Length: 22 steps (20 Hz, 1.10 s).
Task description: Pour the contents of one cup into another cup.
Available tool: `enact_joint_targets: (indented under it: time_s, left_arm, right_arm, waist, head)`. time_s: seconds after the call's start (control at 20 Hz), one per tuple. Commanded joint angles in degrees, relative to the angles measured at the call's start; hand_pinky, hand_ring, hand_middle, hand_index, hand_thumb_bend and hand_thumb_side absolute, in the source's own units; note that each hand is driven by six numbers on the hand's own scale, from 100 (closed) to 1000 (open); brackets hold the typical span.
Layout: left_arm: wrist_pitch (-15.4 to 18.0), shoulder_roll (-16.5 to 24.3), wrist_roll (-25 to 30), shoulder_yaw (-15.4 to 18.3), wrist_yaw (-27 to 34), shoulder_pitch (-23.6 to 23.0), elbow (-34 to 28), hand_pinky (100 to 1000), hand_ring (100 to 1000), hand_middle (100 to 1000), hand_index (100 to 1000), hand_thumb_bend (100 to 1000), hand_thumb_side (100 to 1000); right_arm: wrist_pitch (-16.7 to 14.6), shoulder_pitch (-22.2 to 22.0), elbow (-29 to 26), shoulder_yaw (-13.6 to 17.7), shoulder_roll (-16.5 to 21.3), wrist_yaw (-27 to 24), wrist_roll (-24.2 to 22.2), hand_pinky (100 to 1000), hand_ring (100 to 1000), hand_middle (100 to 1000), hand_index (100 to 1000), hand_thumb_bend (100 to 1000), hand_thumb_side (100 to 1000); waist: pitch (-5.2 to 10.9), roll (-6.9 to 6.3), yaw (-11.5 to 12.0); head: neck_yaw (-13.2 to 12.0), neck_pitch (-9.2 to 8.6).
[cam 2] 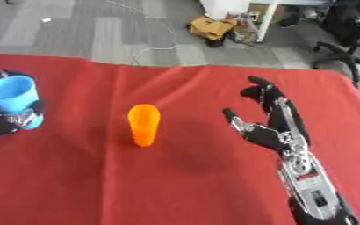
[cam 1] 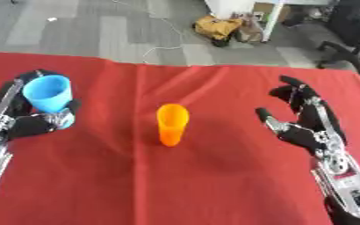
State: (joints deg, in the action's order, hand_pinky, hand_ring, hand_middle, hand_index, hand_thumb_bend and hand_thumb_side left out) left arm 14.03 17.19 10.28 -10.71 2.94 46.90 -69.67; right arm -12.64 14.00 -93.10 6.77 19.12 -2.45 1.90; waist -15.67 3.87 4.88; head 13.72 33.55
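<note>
The bench [cam 1: 214,184] is the largest thing here, covered edge to edge in a red cloth, with grey floor and office clutter beyond its far edge. Over it, the robot's right hand [cam 1: 306,125] is moving at the right side, empty, its fingers spread wide and relaxed, thumb pointing toward the middle. The left hand [cam 1: 29,121] sits at the far left with its fingers and thumb curled round the blue cup [cam 1: 48,93], which is upright with its mouth facing up; whether the cup stands on the cloth or is just lifted cannot be told. Smallest is the orange cup [cam 1: 171,124], standing upright alone near the middle of the bench, well apart from both hands, its opening tipped slightly toward the camera in the left eye view.

The step in hand looks like reaching with the right hand to grasp the orange cup. To do it well, the blue cup should stay level meanwhile, and the right hand's fingers should come round the orange cup before any lifting begins. The orange cup is narrow and looks light, so a slow approach and a gentle grip matter.

What the blue cup contains is not visible. No brand, label or writing can be read on either cup.
</note>
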Motion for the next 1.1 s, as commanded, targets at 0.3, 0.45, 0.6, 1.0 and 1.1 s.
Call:
enact_joint_targets:
  time_s: [0.3, 0.45, 0.6, 1.0, 1.1]
  left_arm:
    - [-1.5, 0.4, 0.6, -0.9, 2.5, -1.4, -7.5, 426, 520, 469, 648, 332, 100]
    - [-2.0, 0.1, 0.9, -1.1, 2.8, -1.9, -8.9, 429, 522, 470, 650, 332, 100]
    - [-2.4, -0.4, 1.3, -1.4, 3.1, -2.3, -9.7, 431, 523, 470, 650, 331, 100]
    - [-3.0, -1.6, 2.5, -2.0, 3.5, -2.5, -10.3, 434, 527, 472, 652, 335, 100]
    - [-3.1, -1.9, 2.8, -2.2, 3.5, -2.5, -10.2, 435, 528, 472, 652, 335, 100]
  right_arm:
    - [-2.7, 4.9, 9.4, -3.9, 3.3, 2.6, -2.3, 884, 785, 703, 884, 506, 100]
    - [-3.7, 6.3, 11.7, -4.9, 3.7, 3.1, -3.3, 883, 797, 736, 897, 525, 100]
    - [-4.4, 7.7, 13.4, -5.7, 4.1, 3.1, -4.5, 883, 798, 738, 899, 530, 100]
    - [-5.1, 11.3, 16.2, -8.0, 4.2, 2.8, -7.4, 882, 786, 711, 891, 536, 100]
    - [-5.1, 12.3, 16.6, -8.6, 4.0, 2.6, -8.1, 883, 784, 709, 889, 537, 100]
  waist:
    - [1.52, -0.91, 2.1]
    - [1.52, -1.08, 2.6]
    - [1.51, -1.21, 3.1]
    - [1.59, -1.62, 3.9]
    - [1.63, -1.69, 4.0]
  head:
    - [1.7, -0.5]
    - [1.9, -0.57]
    - [2.1, -0.59]
    - [2.5, -0.59]
    - [2.7, -0.55]
